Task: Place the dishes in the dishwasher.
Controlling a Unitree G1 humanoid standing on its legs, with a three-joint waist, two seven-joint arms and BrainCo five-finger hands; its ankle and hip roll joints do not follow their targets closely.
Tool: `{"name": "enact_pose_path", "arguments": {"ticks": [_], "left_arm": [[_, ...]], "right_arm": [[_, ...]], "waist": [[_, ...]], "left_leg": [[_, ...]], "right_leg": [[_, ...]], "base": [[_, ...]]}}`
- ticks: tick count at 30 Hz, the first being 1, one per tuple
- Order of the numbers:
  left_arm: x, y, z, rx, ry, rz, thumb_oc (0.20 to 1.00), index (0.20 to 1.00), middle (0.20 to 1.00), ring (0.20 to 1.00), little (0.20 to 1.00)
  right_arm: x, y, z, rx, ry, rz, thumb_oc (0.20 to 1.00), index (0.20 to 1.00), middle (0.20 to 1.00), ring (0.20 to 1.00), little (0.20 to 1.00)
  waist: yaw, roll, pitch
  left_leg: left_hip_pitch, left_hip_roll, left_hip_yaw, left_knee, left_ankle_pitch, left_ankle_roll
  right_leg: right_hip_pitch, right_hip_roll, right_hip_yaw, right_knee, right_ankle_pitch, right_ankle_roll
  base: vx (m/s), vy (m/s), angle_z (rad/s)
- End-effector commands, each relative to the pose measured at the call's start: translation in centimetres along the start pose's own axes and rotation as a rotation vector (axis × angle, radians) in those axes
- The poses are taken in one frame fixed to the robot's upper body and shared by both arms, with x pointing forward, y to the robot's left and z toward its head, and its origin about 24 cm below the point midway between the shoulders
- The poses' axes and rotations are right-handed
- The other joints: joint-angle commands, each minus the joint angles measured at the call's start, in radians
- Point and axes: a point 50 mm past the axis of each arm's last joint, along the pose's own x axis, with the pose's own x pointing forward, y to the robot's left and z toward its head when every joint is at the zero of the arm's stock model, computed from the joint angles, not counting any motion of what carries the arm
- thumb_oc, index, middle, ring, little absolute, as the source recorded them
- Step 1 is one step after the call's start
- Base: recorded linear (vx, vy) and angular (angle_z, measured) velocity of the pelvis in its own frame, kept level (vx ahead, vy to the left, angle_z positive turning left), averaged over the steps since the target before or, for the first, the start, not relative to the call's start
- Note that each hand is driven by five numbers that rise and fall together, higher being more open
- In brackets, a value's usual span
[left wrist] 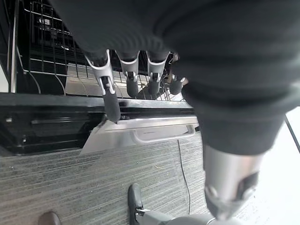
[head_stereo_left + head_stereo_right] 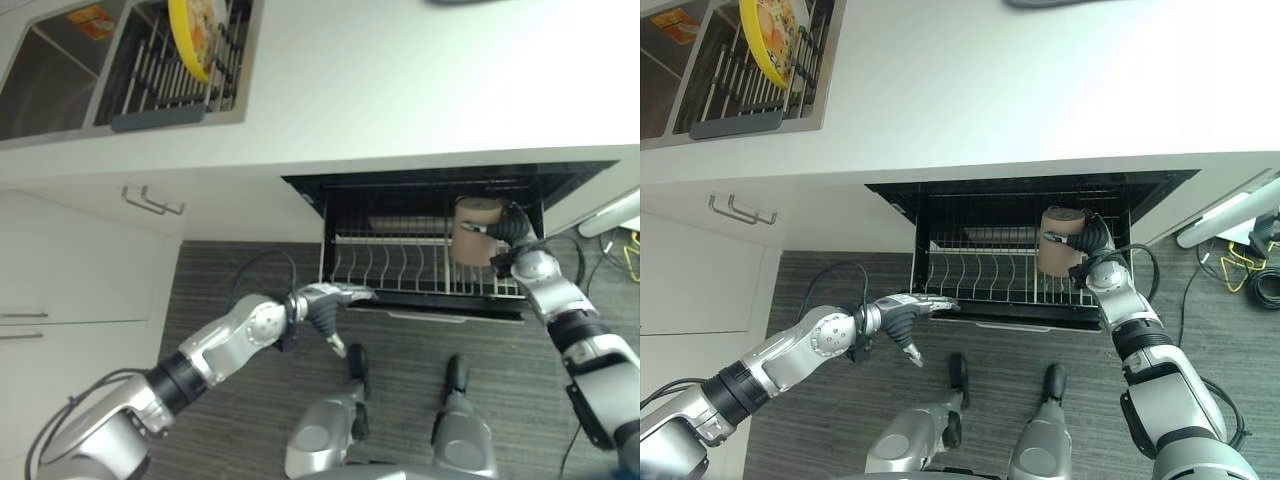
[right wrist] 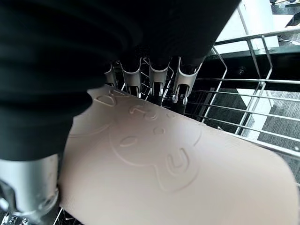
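A tan cup (image 2: 476, 232) with an embossed face (image 3: 178, 173) hangs tilted over the right part of the dishwasher's wire rack (image 2: 400, 272). My right hand (image 2: 512, 230) is shut on it, fingers curled round its far side (image 3: 154, 77). The rack stands pulled out under the counter, its tines bare. My left hand (image 2: 335, 298) reaches to the rack's front left corner with fingers (image 1: 110, 96) straight, tips at the front rim, holding nothing.
A yellow plate (image 2: 190, 35) stands in the drying rack (image 2: 165, 75) beside the sink (image 2: 45, 85) at the far left. The white counter (image 2: 420, 80) overhangs the dishwasher. A cabinet handle (image 2: 152, 202) lies left of the opening. A silver handle panel (image 1: 140, 133) fronts the rack.
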Motion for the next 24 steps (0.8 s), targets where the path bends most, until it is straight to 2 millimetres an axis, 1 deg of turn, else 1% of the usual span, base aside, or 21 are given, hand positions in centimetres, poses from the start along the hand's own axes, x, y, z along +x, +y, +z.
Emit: {"name": "enact_pose_path", "arguments": {"ticks": [1, 9, 14, 15, 16, 20, 24], "left_arm": [[0.1, 1.1, 0.9, 0.048, -0.053, 0.046, 1.0, 1.0, 1.0, 1.0, 1.0], [0.3, 1.7, 1.3, 0.063, -0.07, 0.059, 1.0, 1.0, 1.0, 1.0, 1.0], [0.5, 2.3, 1.6, 0.077, -0.072, 0.092, 1.0, 1.0, 1.0, 1.0, 1.0], [0.5, 2.4, 1.6, 0.081, -0.073, 0.098, 1.0, 1.0, 1.0, 1.0, 1.0], [0.5, 2.5, 1.6, 0.081, -0.075, 0.099, 1.0, 1.0, 1.0, 1.0, 1.0], [0.5, 2.6, 1.8, 0.072, -0.085, 0.093, 1.0, 1.0, 1.0, 1.0, 1.0], [0.5, 2.0, 2.0, 0.062, -0.098, 0.075, 1.0, 1.0, 1.0, 1.0, 1.0]], "right_arm": [[1.2, -1.5, 3.8, -0.005, -0.112, -0.065, 0.2, 0.2, 0.2, 0.2, 0.2], [1.7, -2.1, 3.1, 0.022, -0.042, -0.107, 0.2, 0.2, 0.2, 0.2, 0.2], [1.8, -1.8, 2.3, 0.025, 0.005, -0.127, 0.2, 0.2, 0.2, 0.2, 0.2], [1.7, -1.9, 2.0, 0.022, 0.016, -0.147, 0.567, 0.567, 0.567, 0.567, 0.567], [1.7, -2.0, 1.7, 0.021, 0.026, -0.151, 1.0, 1.0, 1.0, 1.0, 1.0], [1.8, -2.2, 2.2, 0.019, 0.005, -0.183, 1.0, 1.0, 1.0, 1.0, 1.0], [1.6, -2.4, 2.5, 0.012, -0.026, -0.237, 1.0, 1.0, 1.0, 1.0, 1.0]], "waist": [[0.011, -0.043, 0.005], [0.016, -0.022, 0.025], [0.014, -0.005, 0.038], [0.014, 0.0, 0.04], [0.013, 0.003, 0.041], [0.011, 0.008, 0.043], [0.007, 0.005, 0.044]], "left_leg": [[-0.055, 0.027, -0.016, 0.065, -0.029, -0.044], [-0.074, 0.02, -0.015, 0.068, -0.024, -0.043], [-0.08, 0.014, -0.011, 0.067, -0.022, -0.042], [-0.081, 0.013, -0.011, 0.068, -0.021, -0.041], [-0.081, 0.011, -0.011, 0.069, -0.021, -0.041], [-0.082, 0.008, -0.008, 0.069, -0.021, -0.039], [-0.081, 0.01, -0.006, 0.074, -0.023, -0.039]], "right_leg": [[-0.067, -0.109, -0.017, 0.114, -0.002, 0.042], [-0.095, -0.117, -0.019, 0.128, -0.001, 0.044], [-0.107, -0.125, -0.018, 0.136, 0.001, 0.047], [-0.11, -0.127, -0.017, 0.138, 0.002, 0.047], [-0.111, -0.128, -0.016, 0.14, 0.002, 0.046], [-0.115, -0.131, -0.014, 0.143, 0.002, 0.047], [-0.115, -0.129, -0.012, 0.148, -0.001, 0.047]], "base": [[0.0, 0.0, 0.0], [-0.01, 0.004, 0.0], [-0.01, 0.024, 0.0], [0.0, 0.06, -0.01], [0.01, 0.046, -0.01], [0.0, 0.008, 0.0], [0.0, 0.0, 0.0]]}}
